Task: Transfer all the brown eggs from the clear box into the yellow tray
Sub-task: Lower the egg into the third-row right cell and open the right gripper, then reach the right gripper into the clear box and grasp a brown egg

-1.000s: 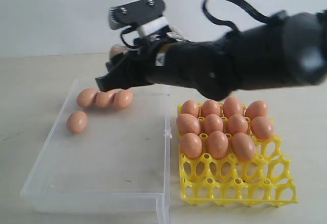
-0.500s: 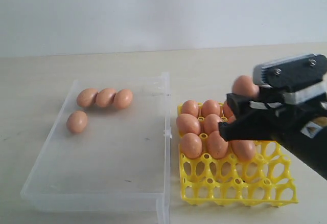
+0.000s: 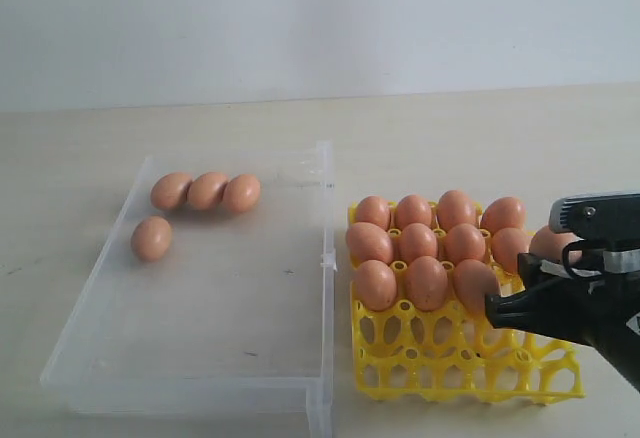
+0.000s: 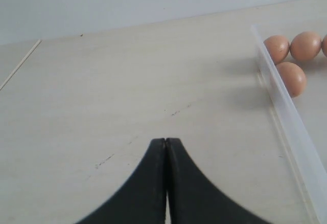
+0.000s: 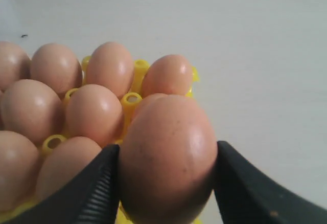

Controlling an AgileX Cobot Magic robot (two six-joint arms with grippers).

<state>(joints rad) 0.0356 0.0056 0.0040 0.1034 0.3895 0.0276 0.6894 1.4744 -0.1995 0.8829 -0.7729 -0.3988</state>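
While four brown eggs [image 3: 207, 191] are lying in the clear box [image 3: 190, 390] (three touching in a row by its far wall, one apart from them), eleven are sitting in the yellow tray [image 3: 450, 360], filling its two far rows and three cups of the third. The sixteenth egg [image 3: 553, 243] is hanging just beside the tray's right-hand eggs, with the right gripper [image 5: 167, 183] pinching it between black fingers [image 5: 97, 188] and its arm reaching in low. The left gripper [image 4: 166, 146], jaws pressed together, is hovering over bare table [image 4: 102, 81] just outside the box's wall.
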